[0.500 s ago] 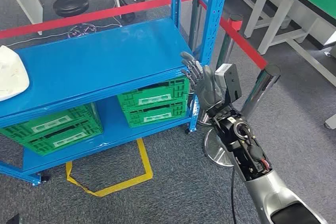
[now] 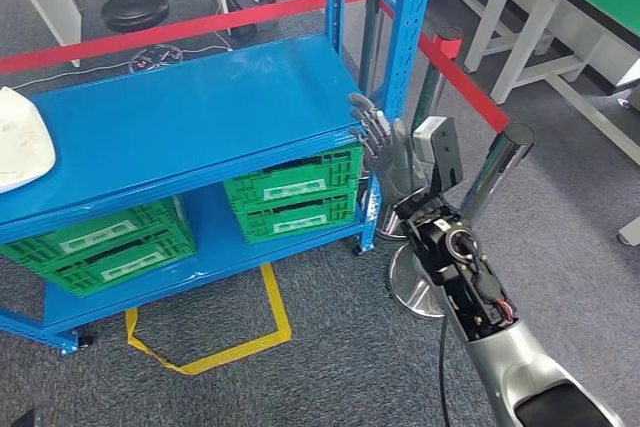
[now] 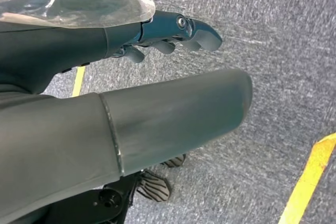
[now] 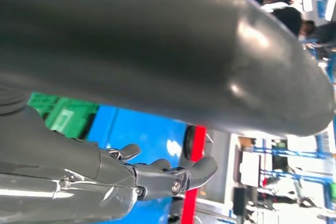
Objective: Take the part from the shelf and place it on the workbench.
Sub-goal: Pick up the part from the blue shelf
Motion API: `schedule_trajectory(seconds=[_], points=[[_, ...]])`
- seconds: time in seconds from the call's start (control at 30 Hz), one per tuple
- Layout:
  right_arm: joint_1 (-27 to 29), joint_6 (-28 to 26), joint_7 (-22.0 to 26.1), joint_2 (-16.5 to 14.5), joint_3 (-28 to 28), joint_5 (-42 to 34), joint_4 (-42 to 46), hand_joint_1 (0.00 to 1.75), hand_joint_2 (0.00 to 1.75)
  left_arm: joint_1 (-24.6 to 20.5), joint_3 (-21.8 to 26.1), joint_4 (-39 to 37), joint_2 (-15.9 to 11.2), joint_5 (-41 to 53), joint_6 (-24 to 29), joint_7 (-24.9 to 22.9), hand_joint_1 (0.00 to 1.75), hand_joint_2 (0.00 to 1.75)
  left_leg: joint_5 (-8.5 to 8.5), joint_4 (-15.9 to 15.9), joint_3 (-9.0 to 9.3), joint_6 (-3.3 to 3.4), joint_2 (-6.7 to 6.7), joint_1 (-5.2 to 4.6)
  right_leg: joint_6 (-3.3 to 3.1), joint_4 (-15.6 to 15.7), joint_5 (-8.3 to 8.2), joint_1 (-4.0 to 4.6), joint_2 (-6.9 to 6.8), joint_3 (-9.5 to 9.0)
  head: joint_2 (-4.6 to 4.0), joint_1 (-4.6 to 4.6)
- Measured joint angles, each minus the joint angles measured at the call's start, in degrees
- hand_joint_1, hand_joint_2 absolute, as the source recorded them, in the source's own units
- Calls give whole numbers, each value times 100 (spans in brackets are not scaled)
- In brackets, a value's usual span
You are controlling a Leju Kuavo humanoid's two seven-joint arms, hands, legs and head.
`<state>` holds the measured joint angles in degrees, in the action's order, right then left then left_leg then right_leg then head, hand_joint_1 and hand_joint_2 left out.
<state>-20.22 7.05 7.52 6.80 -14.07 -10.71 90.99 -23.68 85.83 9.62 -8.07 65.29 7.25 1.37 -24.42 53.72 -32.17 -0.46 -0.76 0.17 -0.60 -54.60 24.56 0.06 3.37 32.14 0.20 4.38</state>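
The blue shelf (image 2: 189,107) is smooth, shiny painted metal. The green crates (image 2: 294,192) are plastic with holes. The floor (image 2: 332,367) is rough grey carpet. The post (image 2: 498,167) is shiny metal.

The right robot hand (image 4: 158,129) holds nothing: its thick grey thumb (image 4: 190,51) spans the frame, the darker fingers (image 4: 174,177) stretched out apart from it. Beyond lie a blue shelf (image 4: 146,135), a green crate (image 4: 65,116) and a red barrier tape (image 4: 196,166).

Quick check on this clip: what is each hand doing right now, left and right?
Left hand: open, fingers extended, holding nothing, above the grey carpet.
Right hand: open, fingers apart, empty, beside the blue shelf corner.
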Motion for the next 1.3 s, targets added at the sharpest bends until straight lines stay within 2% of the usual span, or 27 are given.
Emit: schedule_trajectory(seconds=[0.17,0.4,0.63,0.87,1.2,1.3], points=[[-126,-62,144,0,0,-76,-143,0,0,39,0,0,-62,-9,162,30,0,0,0,0,0,0,-1,0,0,0,0,0,-1,-1,0,1],[-295,-57,198,0,7,-151,-307,0,0,100,0,0,-122,-187,-185,58,0,0,0,0,0,0,-1,0,0,0,0,0,-1,0,-1,1],[-372,-58,199,0,8,-169,-414,0,0,129,0,0,-142,-229,-245,57,0,0,0,0,0,0,-1,0,0,0,0,0,-1,0,0,1],[-375,-391,218,0,15,-43,-478,0,0,137,0,0,-142,-255,-255,24,0,0,0,0,0,0,-1,0,0,0,0,0,-1,-1,0,1],[-369,63,107,0,8,-283,-524,0,0,174,0,0,-142,-273,-255,14,0,0,-1,3,0,1,-1,-1,1,2,0,-1,-1,-1,0,0],[-346,127,105,0,4,-267,-524,0,0,173,0,0,-155,-264,-244,14,0,0,-15,22,-3,37,-3,-28,28,23,-8,-17,6,-7,0,0]])
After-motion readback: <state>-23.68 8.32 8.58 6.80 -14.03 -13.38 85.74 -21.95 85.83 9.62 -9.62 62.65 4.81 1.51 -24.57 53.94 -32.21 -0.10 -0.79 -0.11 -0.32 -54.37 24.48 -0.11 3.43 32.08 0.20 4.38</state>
